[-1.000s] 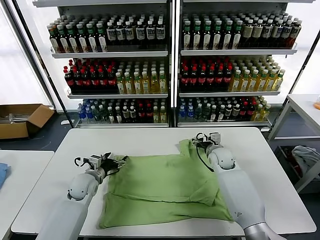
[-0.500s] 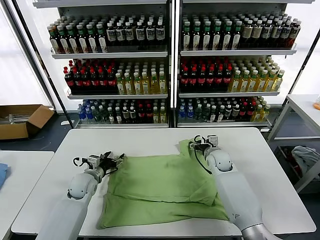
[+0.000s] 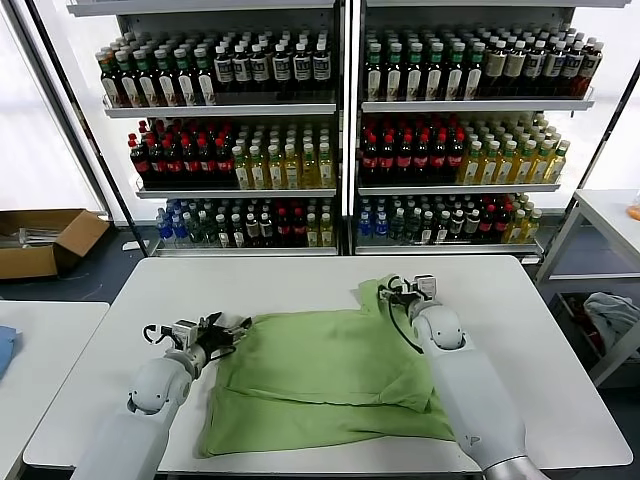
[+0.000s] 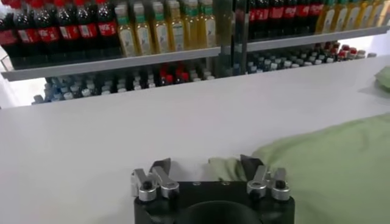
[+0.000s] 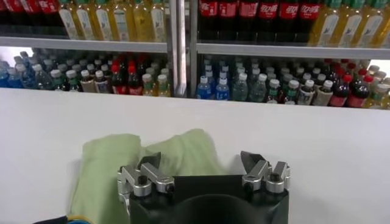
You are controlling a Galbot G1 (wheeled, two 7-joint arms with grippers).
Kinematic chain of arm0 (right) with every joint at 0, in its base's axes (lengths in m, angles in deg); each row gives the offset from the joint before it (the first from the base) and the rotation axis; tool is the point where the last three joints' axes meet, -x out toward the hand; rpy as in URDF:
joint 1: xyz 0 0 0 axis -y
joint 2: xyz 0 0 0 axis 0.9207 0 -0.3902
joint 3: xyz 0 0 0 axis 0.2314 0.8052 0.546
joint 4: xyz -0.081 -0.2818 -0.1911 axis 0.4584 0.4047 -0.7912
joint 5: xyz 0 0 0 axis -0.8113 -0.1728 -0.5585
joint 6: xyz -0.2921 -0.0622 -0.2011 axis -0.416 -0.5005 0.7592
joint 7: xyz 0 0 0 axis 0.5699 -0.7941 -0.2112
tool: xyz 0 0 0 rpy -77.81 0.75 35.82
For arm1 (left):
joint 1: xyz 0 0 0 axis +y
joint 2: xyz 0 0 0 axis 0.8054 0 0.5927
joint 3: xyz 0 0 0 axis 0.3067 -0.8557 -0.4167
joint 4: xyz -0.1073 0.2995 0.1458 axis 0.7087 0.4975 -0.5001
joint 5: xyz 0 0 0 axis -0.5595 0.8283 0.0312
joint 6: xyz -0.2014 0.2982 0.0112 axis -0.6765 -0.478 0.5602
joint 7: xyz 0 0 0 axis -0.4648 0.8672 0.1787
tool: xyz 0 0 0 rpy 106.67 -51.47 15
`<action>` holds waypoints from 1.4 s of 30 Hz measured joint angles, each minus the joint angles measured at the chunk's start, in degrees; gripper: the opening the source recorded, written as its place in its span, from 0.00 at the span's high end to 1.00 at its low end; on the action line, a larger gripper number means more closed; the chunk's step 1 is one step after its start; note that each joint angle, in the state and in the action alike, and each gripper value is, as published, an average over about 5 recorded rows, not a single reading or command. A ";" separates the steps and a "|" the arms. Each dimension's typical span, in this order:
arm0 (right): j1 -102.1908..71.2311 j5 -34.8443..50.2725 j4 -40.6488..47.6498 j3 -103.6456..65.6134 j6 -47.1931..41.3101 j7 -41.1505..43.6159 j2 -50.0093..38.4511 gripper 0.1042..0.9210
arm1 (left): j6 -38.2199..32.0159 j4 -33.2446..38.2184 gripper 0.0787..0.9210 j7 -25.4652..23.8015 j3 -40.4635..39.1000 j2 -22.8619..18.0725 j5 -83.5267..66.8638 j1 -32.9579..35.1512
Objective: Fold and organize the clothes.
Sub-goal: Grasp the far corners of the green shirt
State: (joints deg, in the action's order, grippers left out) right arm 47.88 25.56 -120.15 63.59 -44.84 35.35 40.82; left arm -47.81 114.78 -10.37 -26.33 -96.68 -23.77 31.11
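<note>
Shelves (image 3: pixel 340 130) packed with bottles run along the far side, a cardboard box (image 3: pixel 45 238) sits far left. The soft, rumpled green T-shirt (image 3: pixel 320 385) lies on the smooth white worktop (image 3: pixel 300 285). Left end effector (image 3: pixel 212 333) at its left edge and right end effector (image 3: pixel 400 292) at its far right corner, both wide open, gripping nothing.
</note>
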 measured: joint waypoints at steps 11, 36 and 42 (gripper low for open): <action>-0.57 -0.22 -0.70 0.14 -0.06 0.00 0.17 0.14 | 0.06 1.58 0.14 0.52 0.14 -0.52 -0.67 0.77; -1.55 0.60 -1.78 -0.64 0.37 -1.73 1.09 0.97 | -1.57 2.69 0.96 0.58 0.68 -1.12 -1.07 1.89; -2.17 1.32 -3.46 -1.33 0.54 -1.89 0.92 1.00 | -3.36 2.81 0.99 1.40 0.86 -1.38 -1.28 1.64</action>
State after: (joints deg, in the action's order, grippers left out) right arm 45.72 26.88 -123.61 62.26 -44.30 33.46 41.74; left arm -51.17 117.59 -8.97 -25.48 -98.06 -25.05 32.75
